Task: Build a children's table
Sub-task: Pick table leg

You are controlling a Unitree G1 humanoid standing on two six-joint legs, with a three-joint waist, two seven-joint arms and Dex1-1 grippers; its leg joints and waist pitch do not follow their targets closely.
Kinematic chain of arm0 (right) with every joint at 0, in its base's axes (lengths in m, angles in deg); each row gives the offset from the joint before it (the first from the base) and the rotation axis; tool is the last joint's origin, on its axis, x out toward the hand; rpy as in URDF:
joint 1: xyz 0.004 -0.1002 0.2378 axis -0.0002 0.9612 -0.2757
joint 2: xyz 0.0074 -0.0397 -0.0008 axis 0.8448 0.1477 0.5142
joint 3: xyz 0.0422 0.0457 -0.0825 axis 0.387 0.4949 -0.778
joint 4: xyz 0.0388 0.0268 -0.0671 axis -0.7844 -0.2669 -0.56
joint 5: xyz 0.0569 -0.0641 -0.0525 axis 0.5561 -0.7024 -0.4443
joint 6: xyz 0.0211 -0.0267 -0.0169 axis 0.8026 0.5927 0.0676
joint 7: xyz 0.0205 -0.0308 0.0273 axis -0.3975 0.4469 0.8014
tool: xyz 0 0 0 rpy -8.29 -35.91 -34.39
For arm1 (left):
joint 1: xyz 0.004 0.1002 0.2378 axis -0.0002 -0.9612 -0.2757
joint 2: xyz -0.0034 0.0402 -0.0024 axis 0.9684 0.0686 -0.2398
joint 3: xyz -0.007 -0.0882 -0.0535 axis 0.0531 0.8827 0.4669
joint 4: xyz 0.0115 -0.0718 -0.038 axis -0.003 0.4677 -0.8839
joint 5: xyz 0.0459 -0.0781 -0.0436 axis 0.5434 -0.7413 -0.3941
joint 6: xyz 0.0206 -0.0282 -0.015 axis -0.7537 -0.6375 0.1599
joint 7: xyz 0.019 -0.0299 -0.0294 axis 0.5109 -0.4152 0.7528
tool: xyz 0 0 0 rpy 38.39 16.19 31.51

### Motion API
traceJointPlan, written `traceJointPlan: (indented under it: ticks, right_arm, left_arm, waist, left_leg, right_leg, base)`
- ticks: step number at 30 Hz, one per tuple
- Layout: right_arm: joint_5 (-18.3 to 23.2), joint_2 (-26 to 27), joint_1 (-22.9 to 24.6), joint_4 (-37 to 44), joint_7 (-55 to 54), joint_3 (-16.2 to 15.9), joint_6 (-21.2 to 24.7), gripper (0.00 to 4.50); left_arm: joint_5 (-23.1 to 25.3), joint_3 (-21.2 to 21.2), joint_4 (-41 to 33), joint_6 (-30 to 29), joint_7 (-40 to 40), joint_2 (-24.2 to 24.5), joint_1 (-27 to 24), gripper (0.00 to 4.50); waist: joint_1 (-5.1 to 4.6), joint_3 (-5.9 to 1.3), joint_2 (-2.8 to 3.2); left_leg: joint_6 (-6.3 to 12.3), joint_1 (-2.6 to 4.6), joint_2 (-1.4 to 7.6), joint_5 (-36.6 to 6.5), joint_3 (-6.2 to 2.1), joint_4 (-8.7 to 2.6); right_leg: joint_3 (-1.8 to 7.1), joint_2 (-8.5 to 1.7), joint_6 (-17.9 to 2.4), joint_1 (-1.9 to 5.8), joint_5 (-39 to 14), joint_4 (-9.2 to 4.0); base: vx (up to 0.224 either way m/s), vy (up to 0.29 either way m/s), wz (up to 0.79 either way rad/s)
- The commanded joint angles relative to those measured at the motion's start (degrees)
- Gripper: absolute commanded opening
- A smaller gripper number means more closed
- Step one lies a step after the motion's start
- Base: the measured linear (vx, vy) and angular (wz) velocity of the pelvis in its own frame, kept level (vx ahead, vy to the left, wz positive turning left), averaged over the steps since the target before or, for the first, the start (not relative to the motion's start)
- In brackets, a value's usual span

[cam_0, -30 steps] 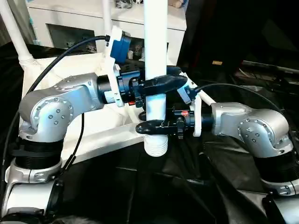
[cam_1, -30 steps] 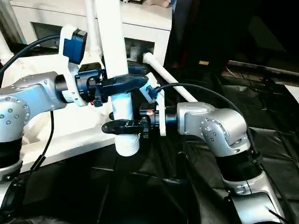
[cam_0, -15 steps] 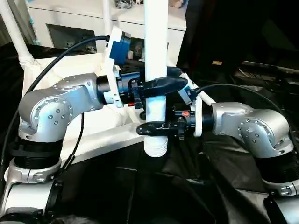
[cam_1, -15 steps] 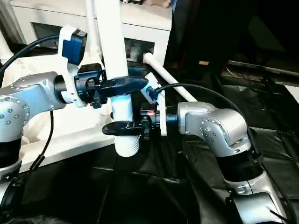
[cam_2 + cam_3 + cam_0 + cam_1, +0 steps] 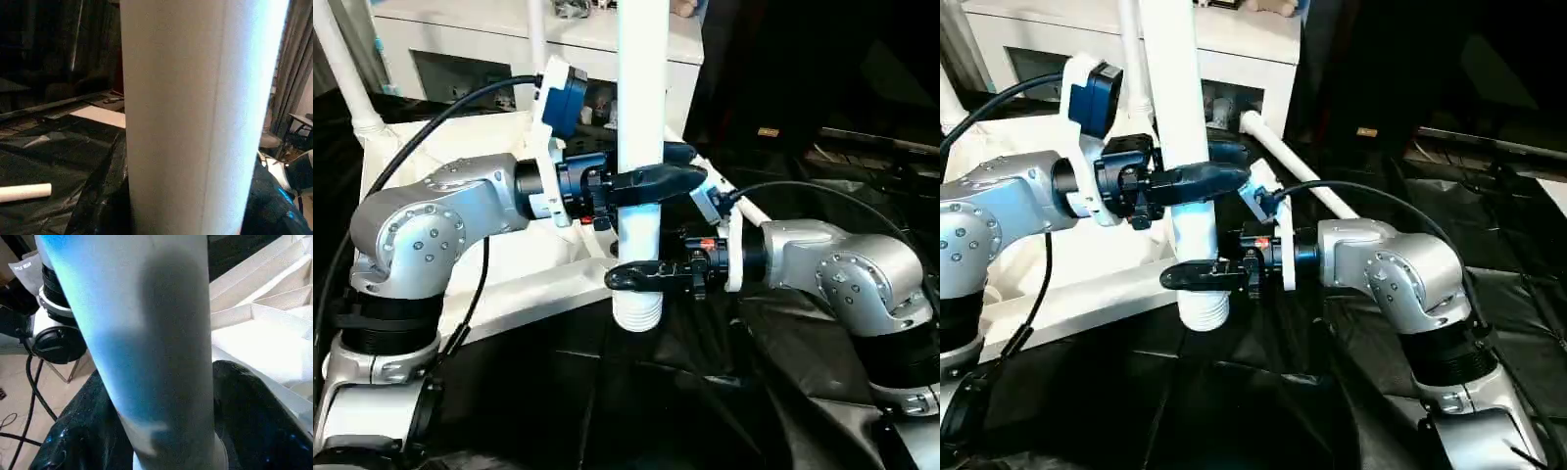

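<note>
White plastic tube leg (image 5: pixel 641 147) stands upright mid-scene in the left eye view, ribbed lower end hanging just off the near edge of the upturned tabletop (image 5: pixel 519 264). Left claw (image 5: pixel 651 181) is clamped round the leg partway up, black fingers on both sides. Right claw (image 5: pixel 641 277) sits lower, near the ribbed end, fingers bracketing the tube; can't tell if they press it or stand just clear. Black sheeting (image 5: pixel 705 392) lies under and in front. White cabinet (image 5: pixel 489 49) behind the tabletop's far edge. Another leg (image 5: pixel 347 73) rises slanted from the far left corner socket.

Right eye view: same setup; a third leg (image 5: pixel 1298 176) lies flat on the sheeting past the right arm, off the tabletop's right edge.

Left wrist view: leg (image 5: pixel 195 117) close up, vertical seam visible; a further loose white tube (image 5: pixel 24 192) lies on black sheeting.

Right wrist view: leg (image 5: pixel 146 347) up close w/ bluish cast, ribbed tabletop underside (image 5: pixel 264 308) beside it, black joint of the left arm beyond.
</note>
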Motion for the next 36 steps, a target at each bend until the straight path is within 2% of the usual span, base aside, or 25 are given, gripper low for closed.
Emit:
traceJointPlan:
  ticks: [1,4,8,17,18,19,23,24,26,27,30,32,34,36]
  right_arm:
    - [-0.5,0.2,0.4,-1.1,-1.0,2.0,0.1,2.71]
    - [-0.5,0.6,0.5,-1.4,-1.3,2.2,-0.1,2.33]
    - [-0.3,0.7,0.4,-1.5,-1.5,2.3,-0.2,2.16]
    - [-0.2,1.0,0.6,-1.5,-1.2,2.6,-0.3,2.09]
    - [-0.2,1.0,0.6,-1.5,-1.2,2.7,-0.4,2.09]
    - [-0.1,1.1,0.7,-1.4,-1.3,2.9,-0.4,2.09]
    - [0.3,1.4,1.0,-1.2,-1.8,3.6,-0.5,2.00]
    - [0.3,1.4,1.1,-1.2,-1.8,3.7,-0.5,1.97]
    - [1.1,1.9,1.5,-0.7,-2.2,4.6,-0.5,1.96]
    - [1.4,2.1,1.6,-0.5,-2.3,5.0,-0.5,1.95]
    - [2.0,2.5,1.9,-0.3,-2.5,5.6,-0.5,1.90]
    - [2.3,2.9,2.0,-0.1,-2.7,6.1,-0.6,1.90]
    - [2.5,3.3,2.3,0.0,-3.0,6.7,-0.8,1.89]
    - [2.7,3.7,2.4,0.0,-3.6,7.3,-1.2,1.88]
  left_arm:
    - [-0.7,-0.3,-1.7,-0.2,-0.4,-0.4,0.3,1.83]
    - [-0.9,-0.3,-2.3,-0.3,-0.5,-0.4,0.0,1.83]
    - [-1.0,-0.3,-2.4,-0.4,-0.6,-0.4,-0.1,1.83]
    - [-0.8,0.1,-1.9,-0.4,0.1,-0.6,0.0,1.83]
    - [-3.1,1.5,-0.8,-2.1,1.4,-1.8,0.5,2.39]
    - [-4.3,2.6,-0.2,-2.7,2.7,-2.6,0.8,2.53]
    - [-6.3,5.1,0.8,-3.2,5.1,-4.1,1.2,2.59]
    - [-6.5,5.3,0.9,-3.3,5.3,-4.2,1.3,2.89]
    - [-8.0,7.2,2.3,-3.6,6.8,-5.1,1.5,2.96]
    - [-8.3,7.7,2.6,-3.7,7.3,-5.3,1.6,2.96]
    - [-9.0,8.9,3.2,-3.9,8.3,-6.0,1.6,3.39]
    - [-9.8,10.3,4.0,-3.6,9.7,-7.0,1.8,3.47]
    - [-11.1,12.1,4.6,-2.2,10.9,-8.3,2.0,3.77]
    - [-11.8,13.0,4.6,-0.7,11.5,-9.2,2.0,3.84]
  waist:
    - [-0.13,-4.25,0.71]
    - [-0.12,-4.26,0.74]
    - [-0.12,-4.26,0.78]
    - [-0.11,-4.27,0.84]
    - [-0.11,-4.27,0.94]
    - [-0.08,-4.29,0.89]
    - [0.01,-4.37,0.81]
    - [0.01,-4.37,0.81]
    - [0.05,-4.37,0.86]
    - [0.07,-4.43,1.01]
    - [-0.02,-4.37,1.06]
    - [0.13,-4.37,1.47]
    - [0.19,-4.34,1.26]
    - [0.22,-4.43,1.18]
  left_leg:
    - [-4.41,1.09,1.16,-11.0,-0.25,-3.99]
    - [-4.49,1.10,1.19,-10.9,-0.28,-4.01]
    - [-4.60,1.17,1.20,-11.2,-0.32,-4.05]
    - [-4.62,1.18,1.18,-11.3,-0.31,-4.04]
    - [-4.71,1.13,1.19,-11.2,-0.32,-4.03]
    - [-4.74,1.12,1.16,-11.2,-0.28,-3.95]
    - [-4.60,1.03,1.12,-11.1,-0.34,-3.91]
    - [-4.60,1.03,1.12,-11.1,-0.34,-3.91]
    - [-4.41,1.03,1.05,-11.1,-0.26,-3.82]
    - [-4.40,1.04,1.05,-11.2,-0.35,-3.86]
    - [-4.50,1.08,1.10,-11.7,-0.41,-3.95]
    - [-4.66,1.14,1.05,-12.0,-0.42,-3.90]
    - [-4.62,1.08,1.06,-12.5,-0.44,-3.96]
    - [-4.65,1.11,1.05,-12.2,-0.48,-3.96]
  right_leg:
    - [2.66,-4.13,-6.1,3.03,-15.8,-4.25]
    - [2.64,-4.13,-6.1,2.99,-15.9,-4.25]
    - [2.60,-4.08,-5.9,2.98,-16.0,-4.22]
    - [2.63,-4.10,-6.1,2.96,-15.8,-4.23]
    - [2.64,-4.10,-6.1,3.00,-15.6,-4.15]
    - [2.64,-4.08,-6.3,3.01,-15.2,-4.11]
    - [2.58,-4.09,-6.7,3.11,-14.6,-4.14]
    - [2.58,-4.09,-6.7,3.11,-14.6,-4.14]
    - [2.60,-4.11,-6.6,3.10,-14.7,-4.23]
    - [2.53,-4.06,-6.6,3.15,-14.7,-4.24]
    - [2.49,-4.00,-6.5,3.12,-14.9,-4.27]
    - [2.51,-4.07,-6.6,3.04,-15.1,-4.30]
    - [2.45,-4.04,-6.7,3.11,-15.1,-4.44]
    - [2.43,-4.05,-6.4,3.20,-15.2,-4.41]
  base:
    - [0.000,0.000,0.00]
    - [0.000,0.000,0.00]
    - [0.000,0.000,0.00]
    - [0.000,0.000,0.00]
    - [0.000,0.000,0.00]
    - [0.000,0.000,0.00]
    - [0.000,0.000,0.00]
    - [0.000,0.000,0.00]
    - [0.000,0.000,0.00]
    - [0.000,0.000,0.00]
    - [0.000,0.000,0.00]
    - [0.000,0.000,0.00]
    - [0.000,0.000,0.00]
    - [0.000,0.000,0.00]
